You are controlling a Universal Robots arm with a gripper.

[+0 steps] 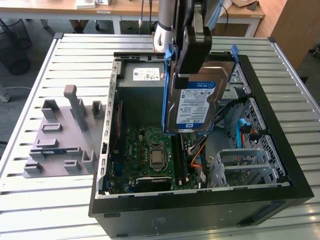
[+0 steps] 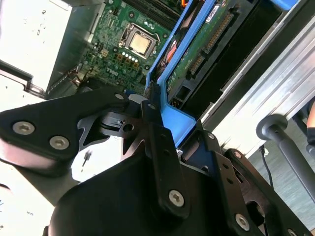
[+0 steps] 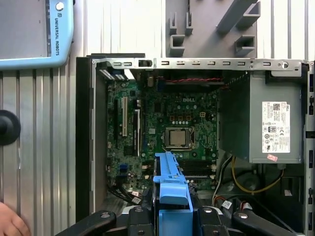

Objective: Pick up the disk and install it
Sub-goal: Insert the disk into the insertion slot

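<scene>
**Disk in grip, hanging over the open case**

My gripper (image 1: 187, 75) is clamped shut on the flat rectangular silver disk (image 1: 192, 107), which has a blue-and-white label and a blue plastic carrier frame round its edges. In the second wrist view my black fingers (image 2: 157, 137) pinch the frame's end. The disk hangs on edge straight under the hand.

Below the hand is the open black computer case (image 1: 280, 150), with the green motherboard (image 1: 147, 145) on its floor. A grey metal box with a white sticker (image 1: 142, 80) sits inside the case near the hand. A silver drive cage (image 1: 245, 162) is lower, on the other side.

The grey fixture plate with upright blocks (image 1: 60, 140) lies outside the case on the slatted metal table (image 1: 30, 200), well apart from the hand.
</scene>
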